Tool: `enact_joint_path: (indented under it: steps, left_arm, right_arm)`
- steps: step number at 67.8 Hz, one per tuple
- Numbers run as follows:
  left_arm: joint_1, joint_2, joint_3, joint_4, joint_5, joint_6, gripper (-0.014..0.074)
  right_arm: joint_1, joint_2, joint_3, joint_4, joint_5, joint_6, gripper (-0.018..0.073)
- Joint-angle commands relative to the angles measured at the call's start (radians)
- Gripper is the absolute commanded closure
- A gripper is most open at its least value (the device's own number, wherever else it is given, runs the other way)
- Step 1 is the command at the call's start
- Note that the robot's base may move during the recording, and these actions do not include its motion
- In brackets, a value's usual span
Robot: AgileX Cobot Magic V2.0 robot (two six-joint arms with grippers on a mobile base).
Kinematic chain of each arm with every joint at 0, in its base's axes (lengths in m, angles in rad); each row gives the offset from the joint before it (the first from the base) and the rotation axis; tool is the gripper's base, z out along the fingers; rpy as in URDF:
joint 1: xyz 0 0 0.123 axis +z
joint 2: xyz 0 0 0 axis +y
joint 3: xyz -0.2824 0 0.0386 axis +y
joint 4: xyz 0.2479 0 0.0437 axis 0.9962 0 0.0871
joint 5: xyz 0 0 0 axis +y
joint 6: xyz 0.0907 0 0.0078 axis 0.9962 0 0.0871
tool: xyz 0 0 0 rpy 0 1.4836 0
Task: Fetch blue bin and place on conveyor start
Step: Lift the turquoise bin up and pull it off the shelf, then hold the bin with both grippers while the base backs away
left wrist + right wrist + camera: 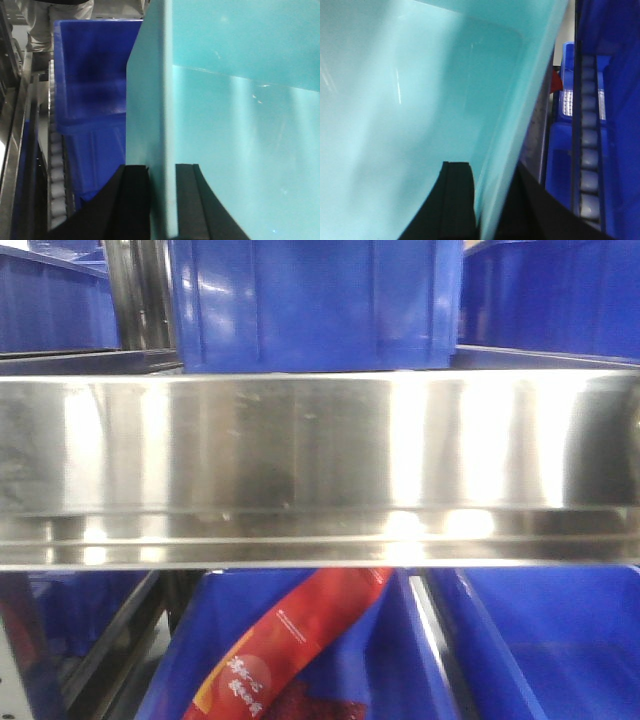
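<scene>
A steel shelf rail [320, 470] is running between dark blue bins [310, 305] above and below; white writing on a red packet [290, 650] is showing blurred. The left end effector [161, 172] and right end effector [487, 172] are pinching the blue bin [240, 125] by its walls.

Both wrist views close against blue bin [240, 125]

Steel shelf rail [320, 470] — dark blue bins [310, 305], red packet [300, 640]
</scene>
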Motion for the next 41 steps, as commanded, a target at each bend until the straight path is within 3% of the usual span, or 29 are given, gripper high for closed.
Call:
enact_joint_path:
  steps: [1,41]
  left_arm:
    - [0.004,-0.02,-0.014,-0.013,-0.097,-0.017,0.0708]
    - [0.004,-0.02,-0.014,-0.008,-0.097,-0.017,0.0708]
  right_arm:
    - [-0.008,-0.013,-0.006,-0.029,0.01,-0.028,0.0711]
    - [-0.008,-0.013,-0.006,-0.029,0.01,-0.028,0.0711]
